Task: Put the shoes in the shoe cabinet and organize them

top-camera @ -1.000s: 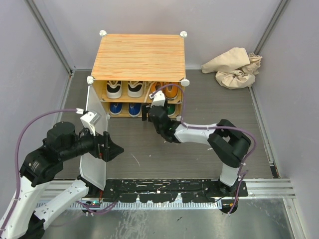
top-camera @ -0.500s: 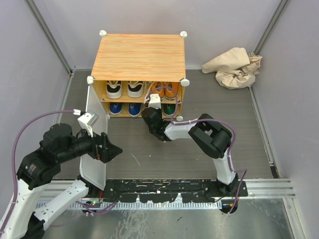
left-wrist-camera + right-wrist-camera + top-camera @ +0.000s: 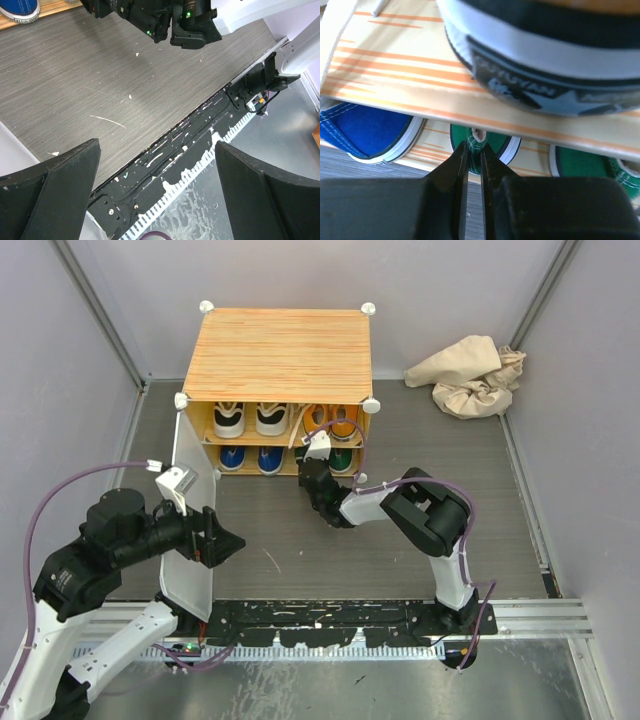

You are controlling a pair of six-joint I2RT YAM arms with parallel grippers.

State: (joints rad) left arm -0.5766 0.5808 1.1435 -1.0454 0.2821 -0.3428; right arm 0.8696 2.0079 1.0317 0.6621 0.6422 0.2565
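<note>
The shoe cabinet [image 3: 280, 350] stands at the back, its white door [image 3: 190, 530] swung open on the left. White-and-black shoes [image 3: 248, 420] and orange shoes [image 3: 340, 423] sit on the upper shelf. Blue shoes [image 3: 250, 458] and green shoes [image 3: 343, 460] sit on the lower one. My right gripper [image 3: 312, 462] reaches into the lower shelf. In the right wrist view it [image 3: 474, 150] is shut on the heel of the left green shoe [image 3: 495, 139], beside the second green shoe [image 3: 600, 170] and a blue shoe [image 3: 370, 132]. My left gripper [image 3: 228, 543] [image 3: 157, 165] hangs open and empty beside the door.
A crumpled beige cloth [image 3: 470, 375] lies at the back right. Grey walls close in both sides and the back. A black rail [image 3: 330, 620] runs along the near edge by the arm bases. The orange shoe's heel [image 3: 535, 65] overhangs the shelf edge [image 3: 395, 75].
My right gripper's jaws have closed onto the green shoe's heel, and the right arm's elbow has folded in towards the cabinet. The left arm has barely moved.
</note>
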